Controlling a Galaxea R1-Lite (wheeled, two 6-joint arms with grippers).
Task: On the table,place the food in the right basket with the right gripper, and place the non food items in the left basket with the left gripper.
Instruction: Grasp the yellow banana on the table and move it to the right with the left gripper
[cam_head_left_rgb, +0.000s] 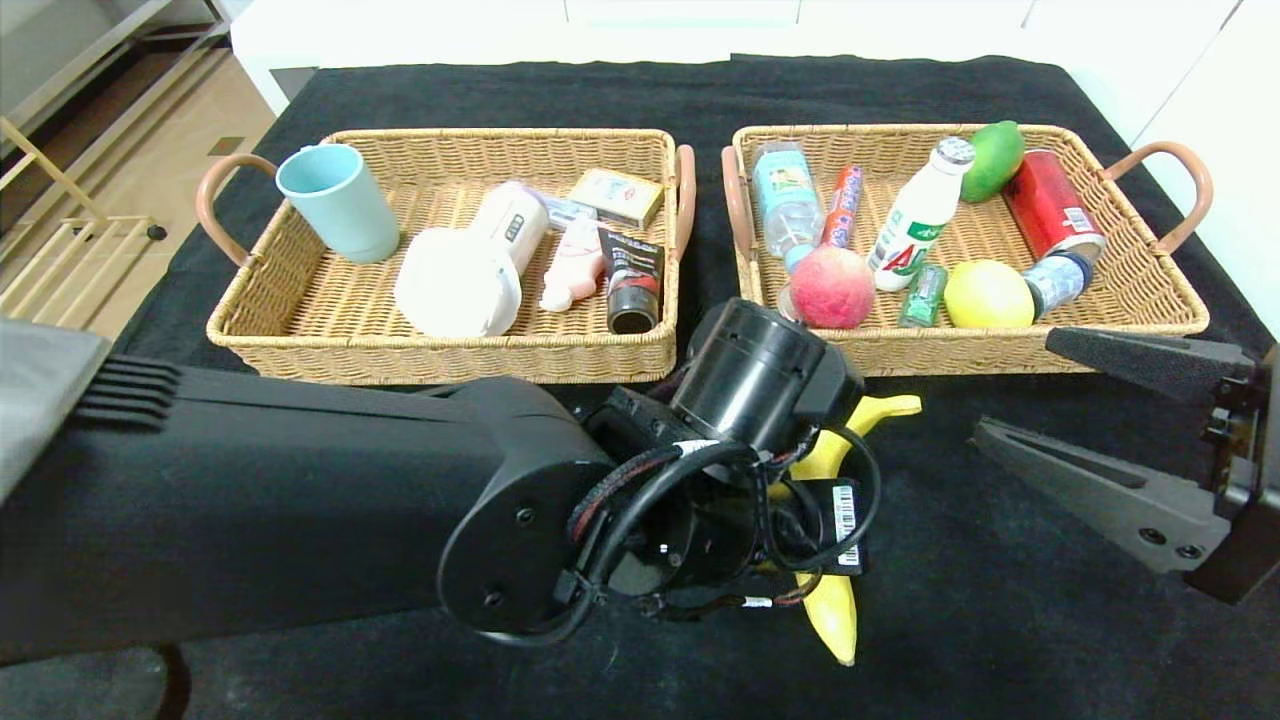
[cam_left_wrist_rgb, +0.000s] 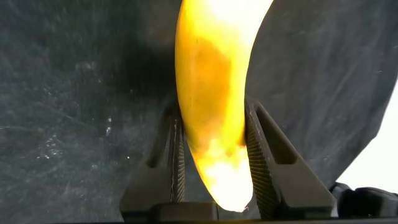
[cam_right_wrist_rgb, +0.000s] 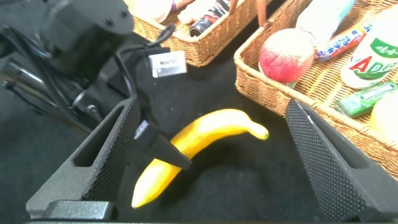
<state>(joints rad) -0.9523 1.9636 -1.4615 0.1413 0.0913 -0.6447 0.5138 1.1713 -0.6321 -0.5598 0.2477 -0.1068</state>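
A yellow banana lies on the black tablecloth in front of the two baskets. My left gripper reaches across over it, its body hiding the banana's middle. In the left wrist view the left gripper has a pad on each side of the banana and is shut on it. My right gripper is open and empty, just right of the banana, in front of the right basket. In the right wrist view the banana lies between the open right gripper, with a left finger across it.
The left basket holds a blue cup, a white appliance, a tube and a small box. The right basket holds bottles, a red can, a peach, a lemon and a green fruit. The table's edges lie far left and right.
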